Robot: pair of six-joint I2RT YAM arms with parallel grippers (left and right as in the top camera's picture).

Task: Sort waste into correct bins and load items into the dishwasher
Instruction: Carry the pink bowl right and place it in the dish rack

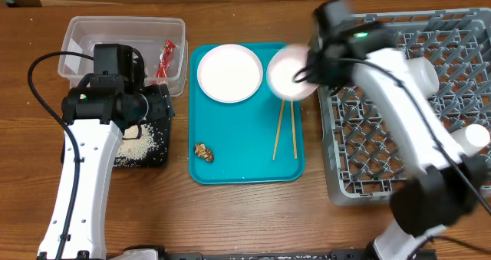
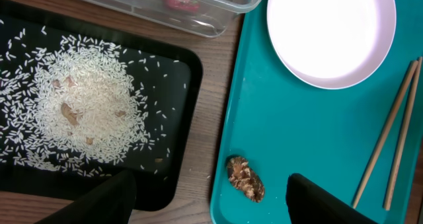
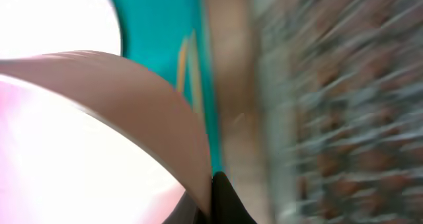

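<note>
Overhead, right side: the right gripper (image 1: 305, 74) is clamped on the rim of a pale bowl (image 1: 288, 74), held tilted over the far right corner of the teal tray (image 1: 245, 172), just beside the grey rack (image 1: 368, 160).
Overhead, tray: the plate (image 1: 229, 73), the chopsticks (image 1: 285, 130) and the brown lump (image 1: 203, 152) lie on it, well apart from each other.
Overhead, left side: the left arm stands over the black tray (image 1: 157, 159), which holds the rice (image 1: 142, 143). The red wrapper (image 1: 166, 58) lies in the clear tub (image 1: 84, 30).
Left wrist: the left gripper (image 2: 211, 196) has its fingers spread wide with nothing between them. It hangs over the black tray, the lump off to the right.
Right wrist: motion-blurred. The bowl fills the left of the view, one dark finger (image 3: 225, 201) sits at its rim, and the rack is a grey smear on the right.
Step in hand: most likely carrying the bowl across to load it into the rack.
Next move: bring the bowl over free pegs, tip it to stand between them, and only then let go. The lump looks like the left side's next pick.
</note>
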